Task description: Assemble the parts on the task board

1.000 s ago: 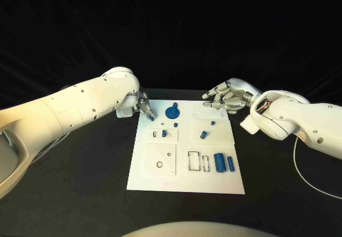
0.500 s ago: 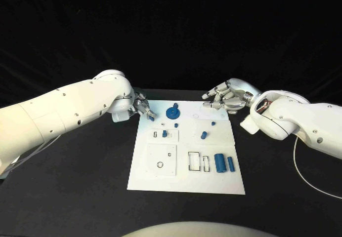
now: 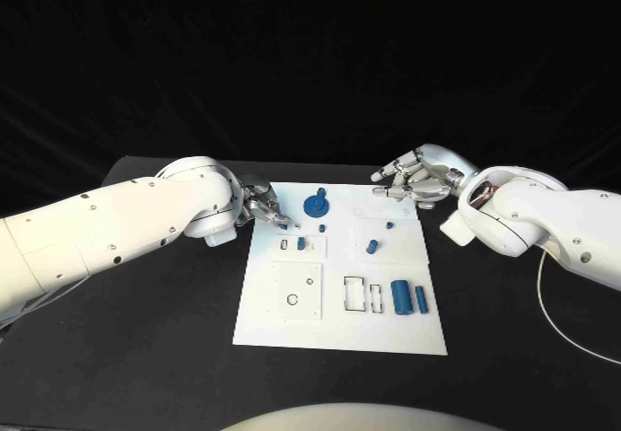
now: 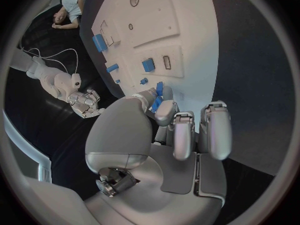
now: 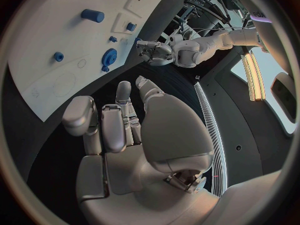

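Observation:
The white task board [image 3: 389, 328] lies mid-table. My left hand [image 3: 263, 206] hovers at the board's far left corner and pinches a small blue part [image 4: 157, 98] between thumb and a finger; its tip [image 3: 283, 218] shows over the board edge. A blue gear with a peg [image 3: 315, 206] stands just right of that hand. Small blue pieces [image 3: 301, 242] [image 3: 371, 244] stand in the middle plates, and two blue cylinders [image 3: 400, 294] lie at the right. My right hand [image 3: 415, 184] hangs over the far right corner, fingers apart, holding nothing.
Black table [image 3: 155, 323] surrounds the board on all sides. The left forearm [image 3: 117, 224] stretches low across the table's left half. A white cable [image 3: 550, 314] trails beside the right arm. Empty cut-outs [image 3: 293, 289] [image 3: 354, 293] show in the board's near half.
My left hand has risen a little and slid slightly nearer and rightward over the board's corner, still pinching the blue part. The right hand has stayed put.

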Robot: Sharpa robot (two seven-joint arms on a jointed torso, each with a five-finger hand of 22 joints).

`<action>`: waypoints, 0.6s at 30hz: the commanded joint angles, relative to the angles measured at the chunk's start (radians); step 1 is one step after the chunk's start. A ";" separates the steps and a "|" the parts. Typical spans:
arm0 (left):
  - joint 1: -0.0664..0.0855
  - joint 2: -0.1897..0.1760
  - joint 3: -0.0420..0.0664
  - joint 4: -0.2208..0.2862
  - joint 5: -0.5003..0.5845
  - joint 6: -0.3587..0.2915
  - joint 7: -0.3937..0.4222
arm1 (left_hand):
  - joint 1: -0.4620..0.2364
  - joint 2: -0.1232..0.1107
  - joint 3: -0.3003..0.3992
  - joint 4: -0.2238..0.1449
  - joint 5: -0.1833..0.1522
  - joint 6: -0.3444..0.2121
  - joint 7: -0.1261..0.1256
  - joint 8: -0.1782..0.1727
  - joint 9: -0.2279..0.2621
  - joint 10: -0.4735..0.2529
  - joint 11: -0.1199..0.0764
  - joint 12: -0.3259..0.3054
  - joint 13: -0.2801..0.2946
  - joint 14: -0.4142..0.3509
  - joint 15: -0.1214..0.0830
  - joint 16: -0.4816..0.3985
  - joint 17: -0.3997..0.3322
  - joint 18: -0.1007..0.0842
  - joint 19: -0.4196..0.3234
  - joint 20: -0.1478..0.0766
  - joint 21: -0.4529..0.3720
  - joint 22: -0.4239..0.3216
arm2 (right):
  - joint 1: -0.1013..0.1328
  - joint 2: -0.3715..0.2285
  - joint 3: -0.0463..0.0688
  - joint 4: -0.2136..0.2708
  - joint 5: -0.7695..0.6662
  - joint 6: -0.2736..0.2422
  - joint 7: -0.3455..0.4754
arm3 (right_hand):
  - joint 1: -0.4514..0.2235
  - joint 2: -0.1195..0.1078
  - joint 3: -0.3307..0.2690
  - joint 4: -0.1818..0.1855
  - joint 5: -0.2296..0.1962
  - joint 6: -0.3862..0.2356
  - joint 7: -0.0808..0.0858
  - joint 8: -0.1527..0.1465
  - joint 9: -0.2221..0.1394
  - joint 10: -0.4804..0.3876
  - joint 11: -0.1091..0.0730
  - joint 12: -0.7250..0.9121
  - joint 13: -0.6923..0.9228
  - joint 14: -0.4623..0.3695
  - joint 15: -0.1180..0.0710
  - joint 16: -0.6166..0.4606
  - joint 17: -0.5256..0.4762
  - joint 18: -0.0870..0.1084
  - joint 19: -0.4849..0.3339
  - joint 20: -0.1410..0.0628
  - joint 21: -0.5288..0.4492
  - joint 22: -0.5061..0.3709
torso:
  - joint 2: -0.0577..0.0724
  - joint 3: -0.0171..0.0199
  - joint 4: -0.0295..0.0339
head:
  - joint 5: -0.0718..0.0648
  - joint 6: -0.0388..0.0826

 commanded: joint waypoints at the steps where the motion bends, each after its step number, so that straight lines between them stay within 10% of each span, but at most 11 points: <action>1: -0.013 -0.009 -0.003 0.021 -0.102 -0.076 0.063 | 0.001 -0.010 0.111 -0.105 0.006 0.004 -0.009 0.003 0.000 0.008 0.000 0.004 0.002 0.103 -0.006 0.002 0.263 -0.011 0.039 -0.007 0.007 0.140 | -0.001 -0.001 0.000 0.001 0.003 0.014 0.008 | -0.002 0.010 -0.002 0.006 0.003 0.002 0.004 0.006 -0.001 -0.007 0.002 -0.001 -0.001 0.032 0.002 -0.004 -0.001 0.015 -0.009 0.001 -0.005 -0.001 | 0.001 -0.0015 -0.0005 | 0.002 -0.003; 18: -0.039 -0.034 -0.006 0.056 -0.169 0.015 0.051 | 0.003 -0.021 0.124 -0.108 0.005 0.008 -0.010 0.004 0.000 0.015 -0.002 0.010 0.008 0.103 -0.007 0.002 0.263 -0.012 0.040 -0.008 0.009 0.143 | -0.007 0.000 -0.002 -0.001 0.011 0.022 0.009 | -0.002 0.010 -0.002 0.006 0.003 0.002 0.004 0.006 -0.001 -0.007 0.002 -0.001 -0.001 0.032 0.002 -0.004 -0.001 0.015 -0.009 0.001 -0.005 -0.001 | 0.002 0.0006 -0.0022 | 0.006 -0.012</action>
